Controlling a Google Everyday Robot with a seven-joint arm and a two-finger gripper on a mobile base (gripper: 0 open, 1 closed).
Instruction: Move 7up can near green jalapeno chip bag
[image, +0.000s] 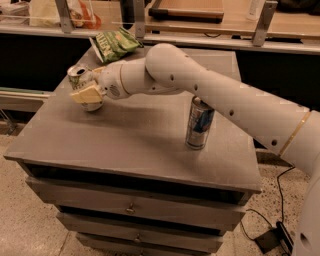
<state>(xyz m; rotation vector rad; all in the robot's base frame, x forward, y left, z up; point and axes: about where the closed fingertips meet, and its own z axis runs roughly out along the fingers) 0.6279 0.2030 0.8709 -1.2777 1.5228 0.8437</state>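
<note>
The 7up can (78, 76), white and green with a silver top, stands upright near the table's left edge. My gripper (88, 86) has reached it from the right. It is closing, with one cream finger (86, 94) across the front of the can's lower body and the other behind the can. The can rests on the table. The green jalapeno chip bag (114, 44) lies at the back of the table, a short way behind and to the right of the can.
A taller slim blue-and-silver can (200, 125) stands right of centre on the grey table (125, 140), under my forearm. A shelf with metal posts (64, 17) runs behind the table. Drawers sit below the tabletop, and a cable lies on the floor at right.
</note>
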